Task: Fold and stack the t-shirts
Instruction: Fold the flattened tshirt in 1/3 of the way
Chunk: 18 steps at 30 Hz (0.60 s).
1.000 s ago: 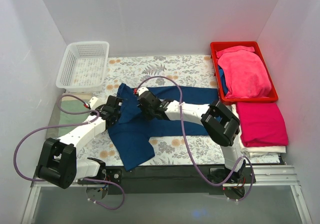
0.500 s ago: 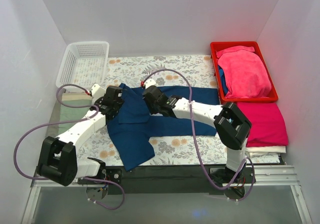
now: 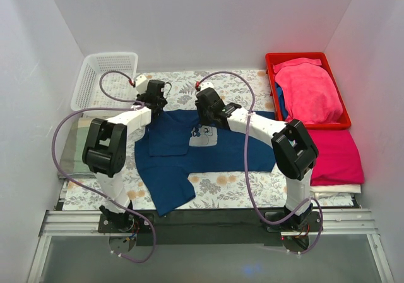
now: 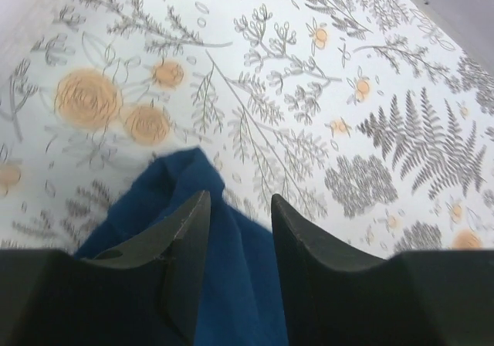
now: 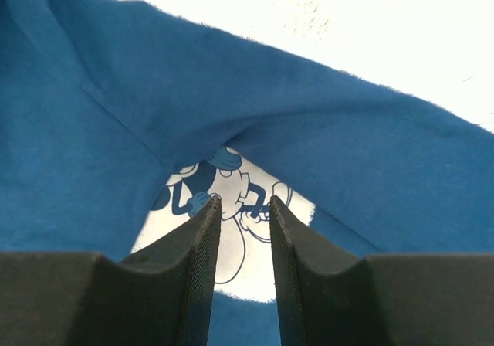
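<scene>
No legible text or labels

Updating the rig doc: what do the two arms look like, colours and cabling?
The left arm and right arm match: white links with chunky black joint housings. A purple cable runs in loose loops from each base to its wrist. The jaws are dark, tapered blades; the right pair shows fine ribbing. No markings visible.

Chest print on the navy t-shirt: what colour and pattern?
The chest print is a pale square with a dark blue cartoon mouse; clearest in the right wrist view.
</scene>
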Tool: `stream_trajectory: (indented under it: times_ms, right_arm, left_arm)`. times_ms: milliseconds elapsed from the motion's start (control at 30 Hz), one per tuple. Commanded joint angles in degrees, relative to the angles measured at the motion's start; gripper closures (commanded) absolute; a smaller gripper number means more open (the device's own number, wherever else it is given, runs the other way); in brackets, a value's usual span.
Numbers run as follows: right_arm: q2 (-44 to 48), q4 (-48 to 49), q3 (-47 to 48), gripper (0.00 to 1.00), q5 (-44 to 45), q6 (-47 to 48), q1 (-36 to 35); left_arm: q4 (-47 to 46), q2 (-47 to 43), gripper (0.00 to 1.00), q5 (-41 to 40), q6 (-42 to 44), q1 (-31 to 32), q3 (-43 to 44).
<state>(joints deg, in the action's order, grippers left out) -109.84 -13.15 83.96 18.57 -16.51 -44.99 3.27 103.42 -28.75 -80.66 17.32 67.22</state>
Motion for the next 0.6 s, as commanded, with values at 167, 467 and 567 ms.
stream_trajectory:
  times_ms: [167,467,567]
  right_arm:
    - [-1.69,2.07,0.76,0.64,-3.19,-1.33,0.69]
    - [-1.69,2.25,0.15,0.66,-3.45,-1.86,1.05]
    - [-2.04,2.25,0.06,0.66,-3.54,-2.21,1.05]
  left_arm:
    - [2.44,9.51,0.69,1.59,8.68,-3.08,11.69]
    - [4.99,8.91,0.67,8.96,10.43,-4.58,12.41]
    - [7.00,9.17,0.66,11.60,12.19,-4.66,13.63]
